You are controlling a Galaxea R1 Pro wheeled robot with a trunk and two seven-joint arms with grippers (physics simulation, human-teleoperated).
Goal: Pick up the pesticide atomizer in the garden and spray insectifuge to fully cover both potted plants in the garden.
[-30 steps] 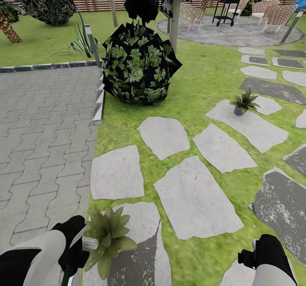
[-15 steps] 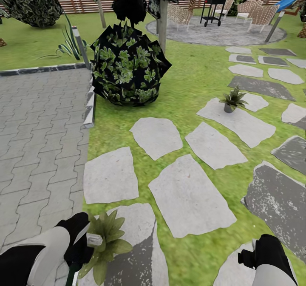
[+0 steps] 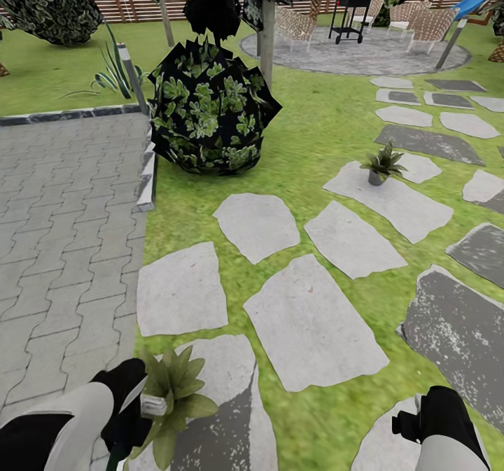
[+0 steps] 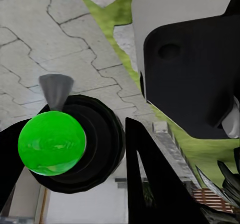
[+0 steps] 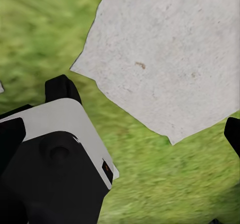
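Down at seven o'clock in the head view, the left gripper (image 3: 129,415) is clamped round the pesticide atomizer (image 3: 150,404), its pale trigger head poking out right against the near potted plant (image 3: 175,394) — held that close, I'd say, so the mist lands on those pointed olive leaves. From the left wrist view, the bottle's glossy green base (image 4: 51,142) sits in the black fingers. Second potted plant (image 3: 381,163) waits at two o'clock on a rough grey stepping stone (image 3: 392,201), well apart. Right gripper (image 3: 413,422) hangs at five o'clock over grass; whether it's open, I cannot tell. Matte interlocking paving (image 3: 63,212) lies at nine o'clock.
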